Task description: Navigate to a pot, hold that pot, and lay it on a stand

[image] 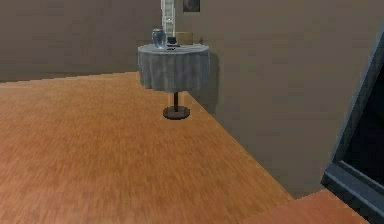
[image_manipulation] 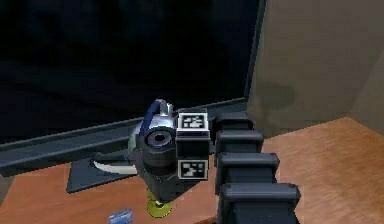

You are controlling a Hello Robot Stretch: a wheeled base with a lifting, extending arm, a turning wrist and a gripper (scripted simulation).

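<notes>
Gripper (image_manipulation: 140, 155) w/ b&w marker squares (image_manipulation: 191, 121), dark screen (image_manipulation: 100, 60) behind.

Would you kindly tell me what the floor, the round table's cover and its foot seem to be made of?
Floor: likely wood, orange-brown with streaky grain, matte. Table cover: probably grey cloth, since it hangs in soft folds. Foot: a dark slim post on a flat disc, perhaps metal or painted wood; the look leaves it open.
</notes>
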